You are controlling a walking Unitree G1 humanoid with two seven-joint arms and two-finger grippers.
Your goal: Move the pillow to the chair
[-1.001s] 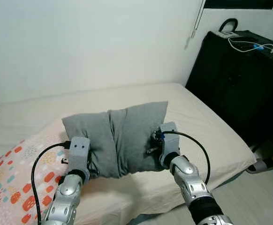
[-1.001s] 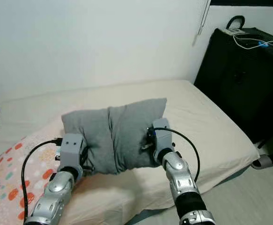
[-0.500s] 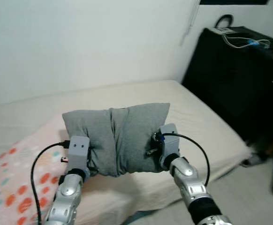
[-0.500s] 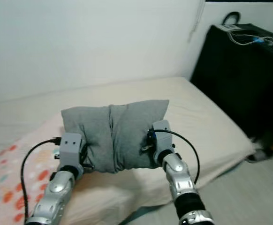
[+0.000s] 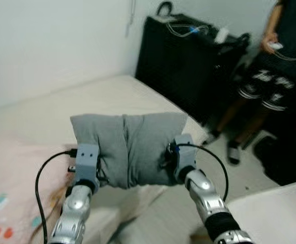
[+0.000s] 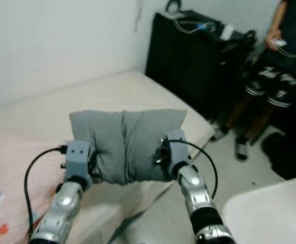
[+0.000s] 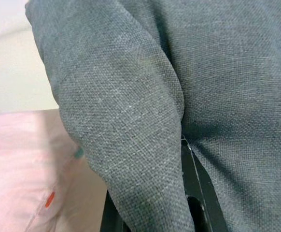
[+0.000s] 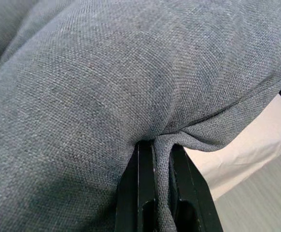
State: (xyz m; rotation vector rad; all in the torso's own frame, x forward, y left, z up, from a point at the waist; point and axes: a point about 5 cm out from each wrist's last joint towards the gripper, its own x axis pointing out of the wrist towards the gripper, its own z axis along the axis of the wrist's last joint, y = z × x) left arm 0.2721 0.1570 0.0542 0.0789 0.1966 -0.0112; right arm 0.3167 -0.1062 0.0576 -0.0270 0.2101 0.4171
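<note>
Turning right from the bed [image 5: 46, 107], we see a person [image 5: 270, 66]; both our grippers, left [image 7: 186, 193] and right [image 8: 161, 193], apparently pinch the pillow [image 5: 130, 147].

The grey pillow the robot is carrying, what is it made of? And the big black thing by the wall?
The grey pillow looks like matte woven cloth: the wrist views show a fine criss-cross weave, and it bunches into soft folds where the left gripper and right gripper pinch it. The black cabinet looks hard and flat-sided, maybe painted wood or plastic; too blurred to say.
</note>
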